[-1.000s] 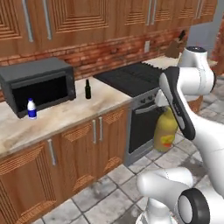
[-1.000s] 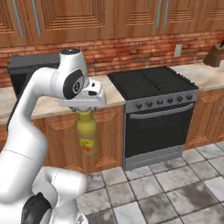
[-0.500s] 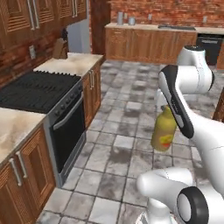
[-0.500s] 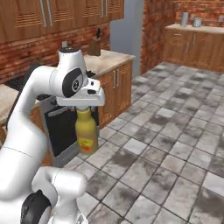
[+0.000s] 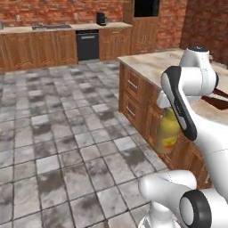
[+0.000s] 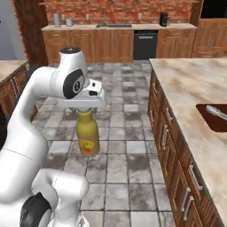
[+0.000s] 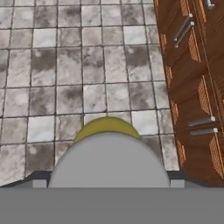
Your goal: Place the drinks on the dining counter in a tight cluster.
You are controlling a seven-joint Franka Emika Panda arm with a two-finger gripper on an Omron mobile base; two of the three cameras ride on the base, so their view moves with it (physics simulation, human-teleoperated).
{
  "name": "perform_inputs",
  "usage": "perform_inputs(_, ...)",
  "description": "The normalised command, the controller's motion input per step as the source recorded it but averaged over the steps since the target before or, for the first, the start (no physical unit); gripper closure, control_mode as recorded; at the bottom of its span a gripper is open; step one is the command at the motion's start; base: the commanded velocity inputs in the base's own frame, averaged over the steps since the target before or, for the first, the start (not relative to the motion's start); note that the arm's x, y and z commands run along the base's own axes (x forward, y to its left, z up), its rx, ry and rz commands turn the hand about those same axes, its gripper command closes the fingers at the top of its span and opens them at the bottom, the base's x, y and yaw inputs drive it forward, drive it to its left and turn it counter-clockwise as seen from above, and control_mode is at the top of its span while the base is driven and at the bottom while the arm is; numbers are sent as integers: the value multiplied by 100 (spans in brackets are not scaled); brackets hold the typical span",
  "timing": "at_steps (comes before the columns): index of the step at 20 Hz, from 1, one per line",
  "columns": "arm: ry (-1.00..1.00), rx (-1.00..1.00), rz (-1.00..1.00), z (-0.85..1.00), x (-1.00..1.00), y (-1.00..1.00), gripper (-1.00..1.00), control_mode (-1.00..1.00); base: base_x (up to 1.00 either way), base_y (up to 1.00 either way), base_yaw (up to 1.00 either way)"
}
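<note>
Fingers (image 6: 85, 107) clamped on olive-yellow bottle (image 6: 87, 133) above tiled floor (image 6: 124, 146), beside counter drawers (image 6: 170, 146).

Glossy white arm (image 6: 40, 93), dark joints

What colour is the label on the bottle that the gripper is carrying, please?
Yellow with red on the bottle, clearest in the right base view.

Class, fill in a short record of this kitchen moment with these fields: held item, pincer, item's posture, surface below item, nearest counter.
held item: olive-yellow bottle with grey cap and yellow-red label
pincer: pincer closed around the bottle's top
item's posture: upright, hanging in the air
surface below item: grey tiled floor
nearest counter: beige marble-patterned countertop on wooden drawers, to the robot's right, not yet under the bottle
</note>
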Motion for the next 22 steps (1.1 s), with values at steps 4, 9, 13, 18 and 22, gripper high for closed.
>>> perform_inputs(4,0,0,0,0,0,0,100,100,-19,1,-92)
perform_inputs(9,0,0,0,0,0,0,100,100,-39,5,-87)
perform_inputs(13,0,0,0,0,0,0,100,100,-28,13,-81)
perform_inputs(18,0,0,0,0,0,0,100,100,-26,6,-77)
perform_inputs(22,0,0,0,0,0,0,100,100,-24,0,-71)
